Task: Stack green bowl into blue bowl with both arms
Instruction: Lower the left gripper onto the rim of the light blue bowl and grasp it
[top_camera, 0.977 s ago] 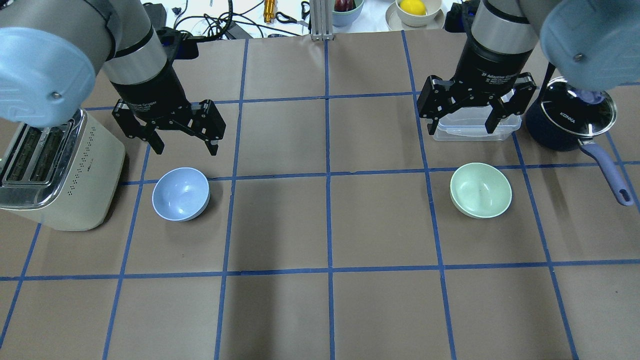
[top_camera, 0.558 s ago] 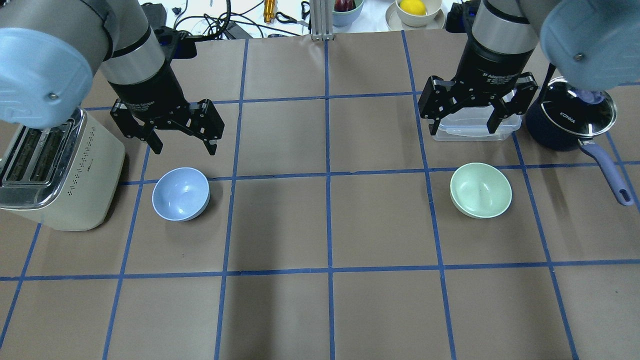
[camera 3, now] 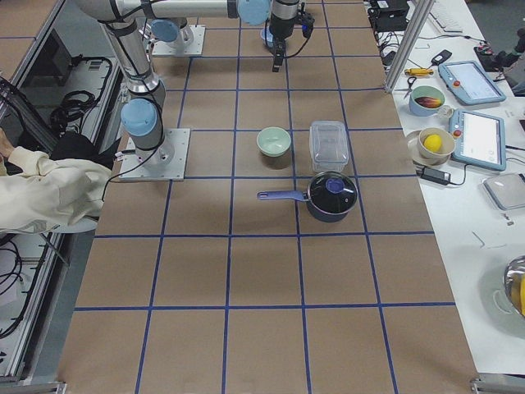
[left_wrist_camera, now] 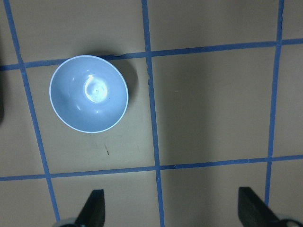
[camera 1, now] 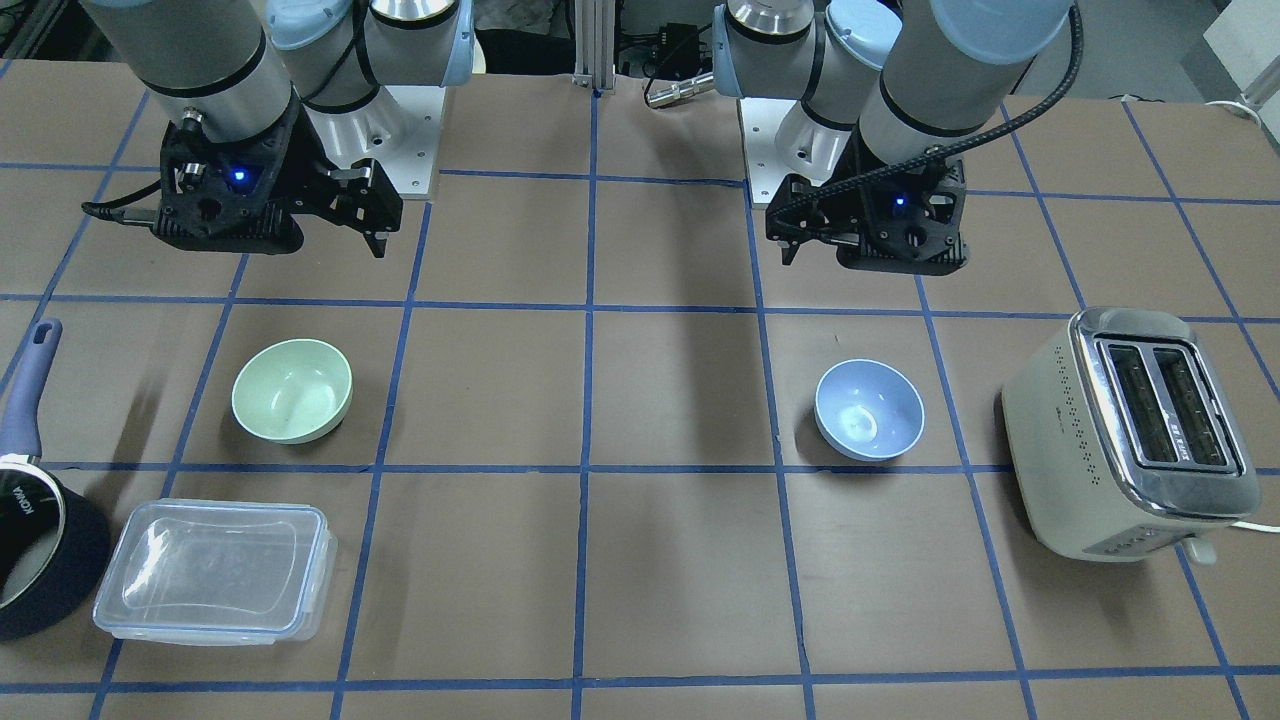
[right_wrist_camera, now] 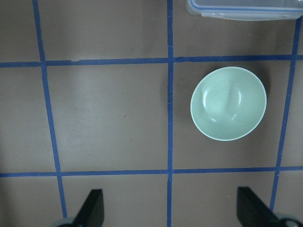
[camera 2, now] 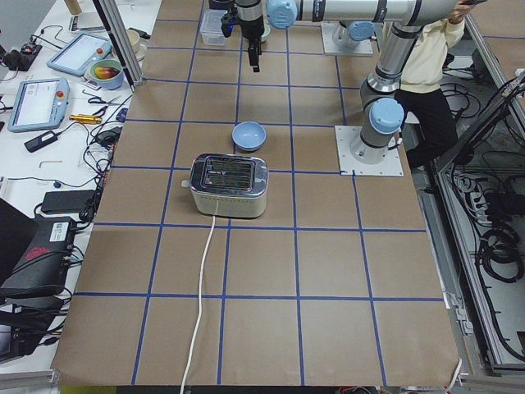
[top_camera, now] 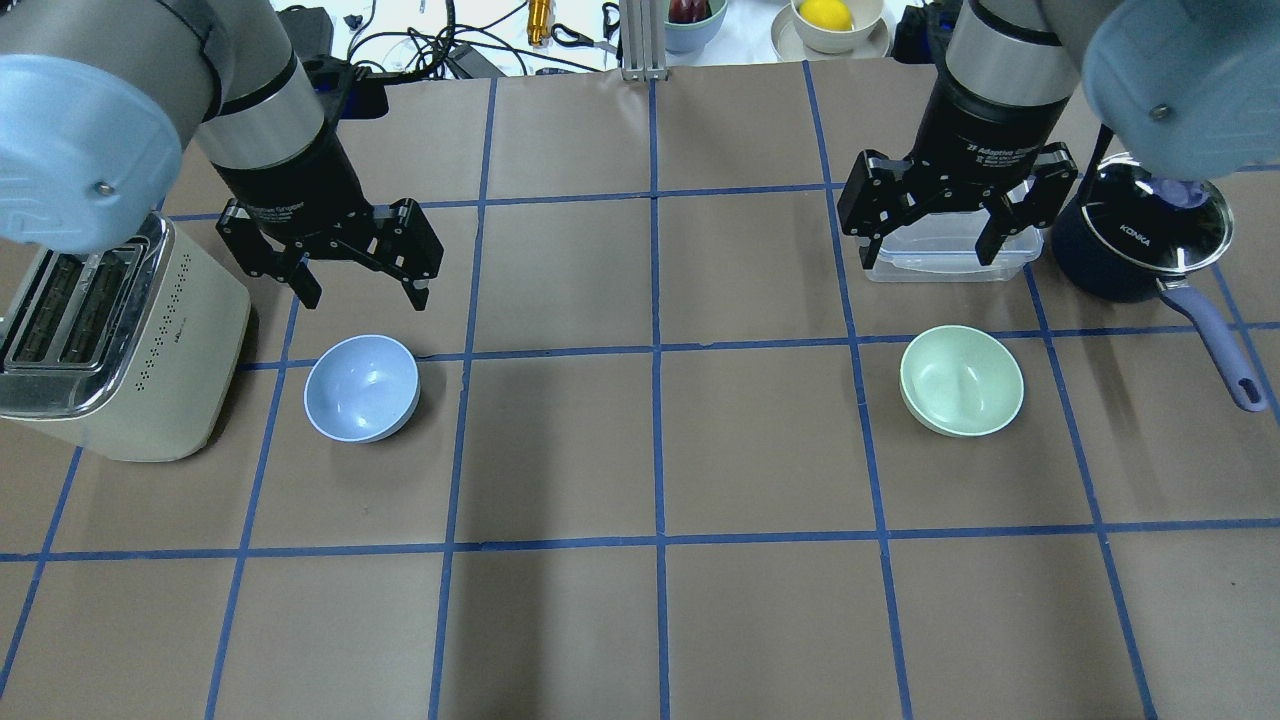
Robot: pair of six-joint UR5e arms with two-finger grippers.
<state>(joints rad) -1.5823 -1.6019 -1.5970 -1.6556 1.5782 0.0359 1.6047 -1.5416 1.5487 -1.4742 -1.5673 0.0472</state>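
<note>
The pale blue bowl (top_camera: 361,388) sits upright and empty on the left half of the table, also in the left wrist view (left_wrist_camera: 89,93). The mint-green bowl (top_camera: 962,394) sits upright and empty on the right half, also in the right wrist view (right_wrist_camera: 228,103). My left gripper (top_camera: 366,298) hovers open and empty above the table, just beyond the blue bowl. My right gripper (top_camera: 925,260) hovers open and empty just beyond the green bowl. Neither gripper touches a bowl.
A cream toaster (top_camera: 110,340) stands close to the left of the blue bowl. A clear lidded container (camera 1: 215,570) and a dark pot (top_camera: 1140,240) with a glass lid and blue handle stand beyond and right of the green bowl. Blue tape lines grid the brown table.
Both grippers have barely moved, still open. The bowls have not moved.
</note>
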